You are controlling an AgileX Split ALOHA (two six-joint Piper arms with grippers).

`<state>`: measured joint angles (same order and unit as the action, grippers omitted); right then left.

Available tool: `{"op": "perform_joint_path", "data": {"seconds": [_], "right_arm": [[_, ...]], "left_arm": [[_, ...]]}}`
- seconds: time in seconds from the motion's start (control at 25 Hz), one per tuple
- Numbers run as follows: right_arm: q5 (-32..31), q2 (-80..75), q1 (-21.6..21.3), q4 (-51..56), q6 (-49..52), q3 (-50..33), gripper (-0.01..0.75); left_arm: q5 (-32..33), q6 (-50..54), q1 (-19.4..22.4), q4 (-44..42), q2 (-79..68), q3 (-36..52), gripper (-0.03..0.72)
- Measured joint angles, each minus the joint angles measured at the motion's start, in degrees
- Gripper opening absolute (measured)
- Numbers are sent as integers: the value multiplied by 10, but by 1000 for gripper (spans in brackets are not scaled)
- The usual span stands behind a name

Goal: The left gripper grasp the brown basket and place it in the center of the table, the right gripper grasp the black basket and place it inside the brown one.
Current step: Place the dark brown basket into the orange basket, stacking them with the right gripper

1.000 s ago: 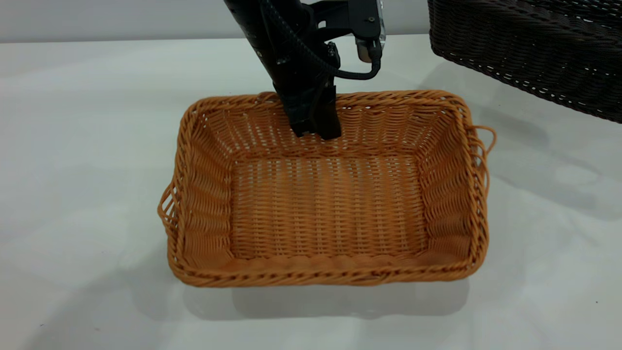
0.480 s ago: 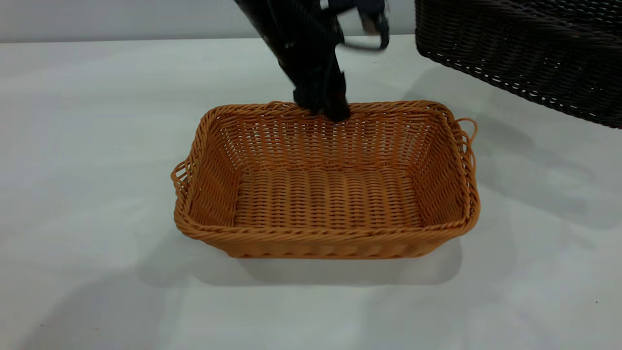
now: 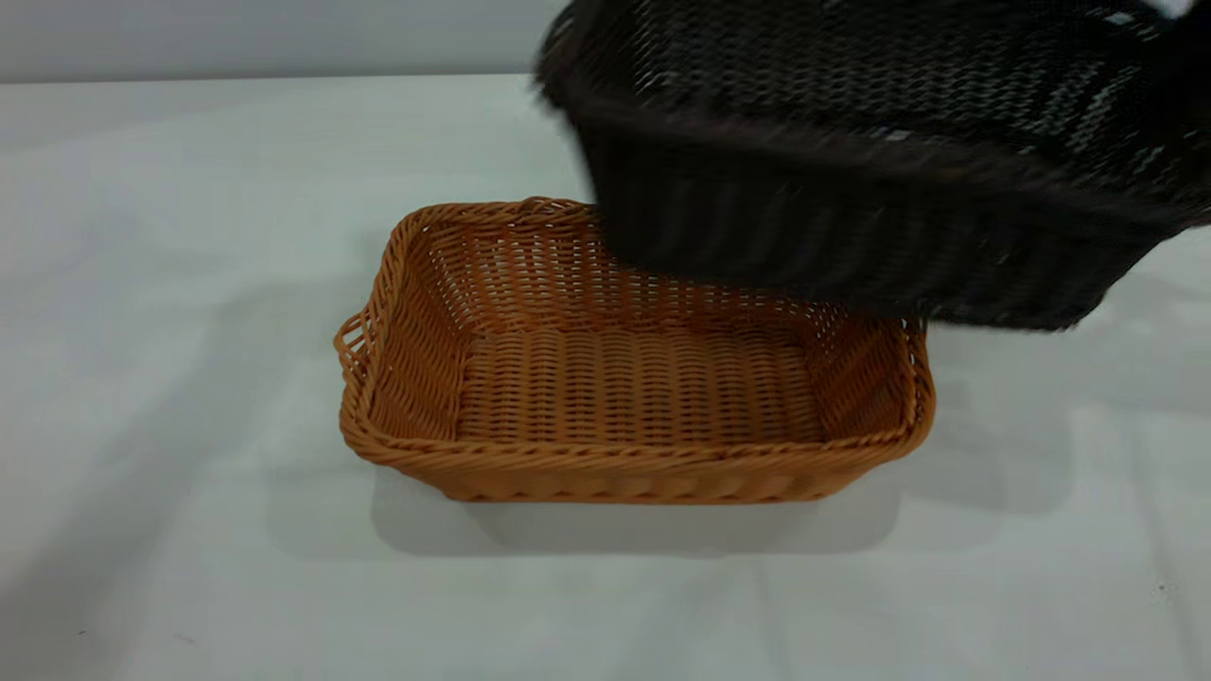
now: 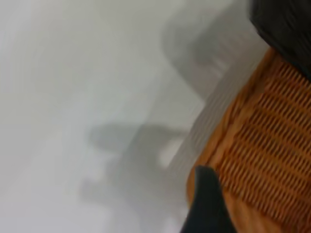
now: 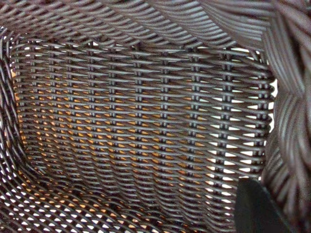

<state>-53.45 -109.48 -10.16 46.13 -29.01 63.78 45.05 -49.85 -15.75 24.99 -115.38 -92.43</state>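
The brown basket (image 3: 634,378) stands flat on the table (image 3: 189,236), near its middle. The black basket (image 3: 851,189) hangs in the air, tilted, over the brown basket's back right part and hides that corner. My right gripper (image 5: 272,194) is shut on the black basket's rim (image 5: 289,97), with one finger (image 5: 252,208) inside the basket. Orange shows through its weave (image 5: 121,136). My left gripper (image 4: 243,223) is out of the exterior view. In the left wrist view it is open and empty beside the brown basket's (image 4: 267,145) edge, with one finger (image 4: 206,204) showing.
Bare table lies to the left of and in front of the brown basket. A pale wall (image 3: 236,33) runs behind the table's far edge.
The left arm let go of the brown basket's far rim and drew back out of the exterior view. The brown basket settled flat. The black basket moved left over it.
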Motion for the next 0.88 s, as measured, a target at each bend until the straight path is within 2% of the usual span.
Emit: {"op": "perform_joint_path", "data": {"seconds": [0.2,0.36,0.48,0.72,0.88], "right_arm": [[4,0,92,-23,52,0,81],[37,0,164,-24,71,0,81],[77,0,201,-24,77,0,81],[131,0,218,-29,82,0,81],[136,0,217,-45,101,0,81]], "left_arm": [[8,12,51,-1,7,0,466],[9,13,60,0,7,0,466],[11,13,60,1,7,0,466],[23,13,60,10,7,0,466],[32,13,60,11,7,0,466]]}}
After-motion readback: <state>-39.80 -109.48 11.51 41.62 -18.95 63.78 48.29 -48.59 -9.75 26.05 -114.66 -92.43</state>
